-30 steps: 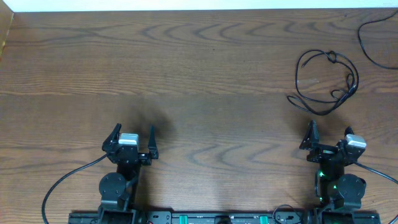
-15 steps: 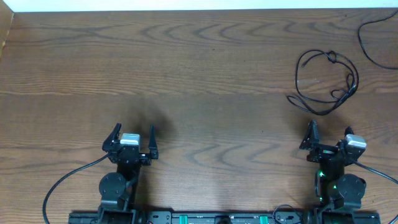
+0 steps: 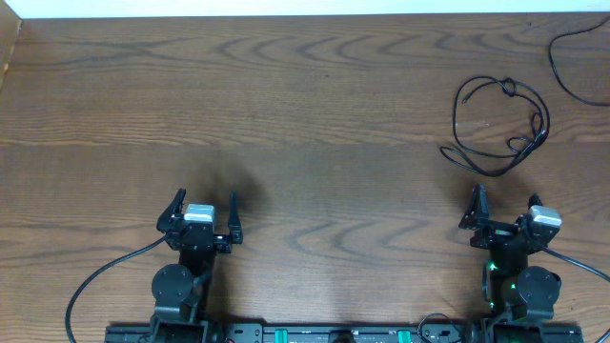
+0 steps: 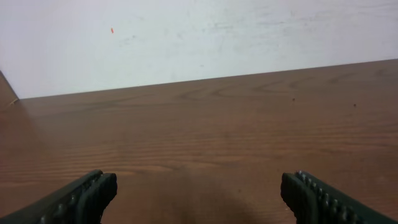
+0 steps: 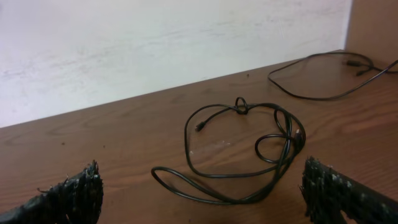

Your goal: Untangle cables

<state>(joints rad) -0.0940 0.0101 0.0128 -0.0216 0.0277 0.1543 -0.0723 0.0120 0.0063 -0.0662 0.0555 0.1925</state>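
A thin black cable lies looped and knotted on the wooden table at the right, with a small knot at its far end; the right wrist view shows it just ahead of the fingers. My right gripper is open and empty, near the table's front edge, a short way in front of the loop. My left gripper is open and empty at the front left, far from the cable. No white cable shows.
Another black cord curves off the table's far right corner, also visible in the right wrist view. A white wall runs along the table's far edge. Bare wood spans the left and middle.
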